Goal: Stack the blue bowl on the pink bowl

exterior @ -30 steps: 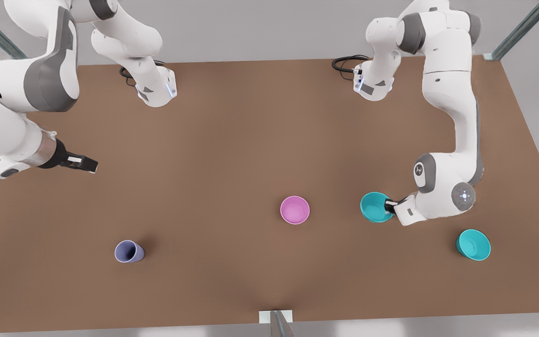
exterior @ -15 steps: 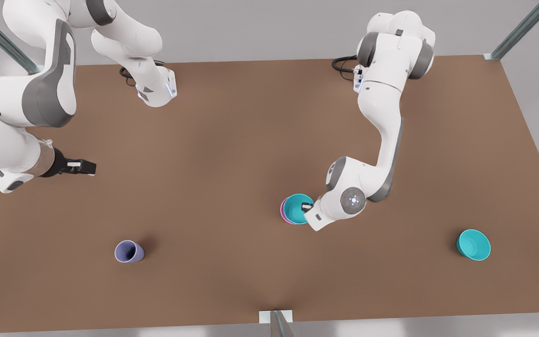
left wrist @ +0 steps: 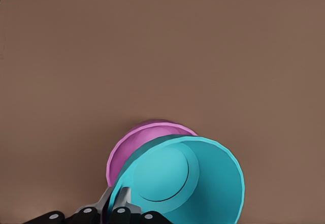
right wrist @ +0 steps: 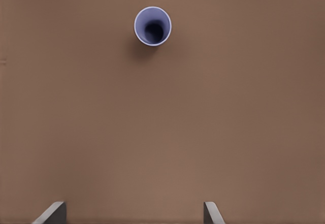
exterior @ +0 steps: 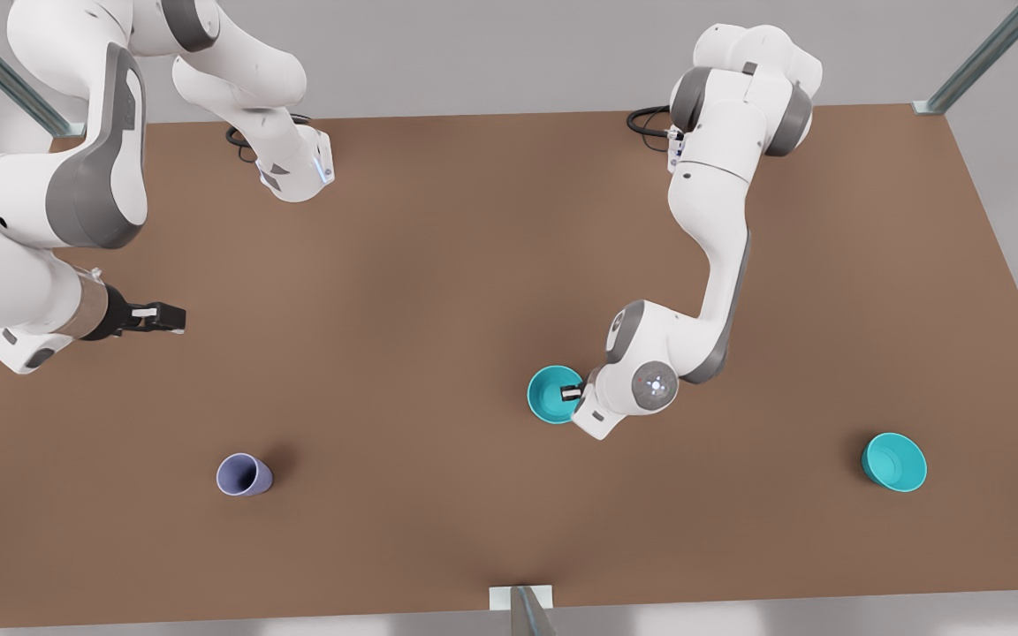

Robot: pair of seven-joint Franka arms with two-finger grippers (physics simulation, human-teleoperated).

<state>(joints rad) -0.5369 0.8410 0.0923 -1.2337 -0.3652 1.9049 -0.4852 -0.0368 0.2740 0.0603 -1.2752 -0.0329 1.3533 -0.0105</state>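
While hovering over pink bowl (left wrist: pixel 133 142):
Left gripper (exterior: pixel 573 391): clamped on blue bowl (exterior: pixel 551 395) rim.
Right gripper (exterior: pixel 164 314): waiting, fingers spread, empty.
Next: lower, release.

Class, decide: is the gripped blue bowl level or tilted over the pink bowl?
Tilted. In the left gripper, the blue bowl leans its opening sideways, leaving a pink bowl crescent showing.

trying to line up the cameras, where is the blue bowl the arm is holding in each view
Front view: the blue bowl sits right of centre, its rim pinched by the left gripper, covering the pink bowl.
Left wrist view: the blue bowl is in the foreground, over the pink bowl.
Right wrist view: not in this picture; the lavender cup is there.
Shared landmark: the brown table.
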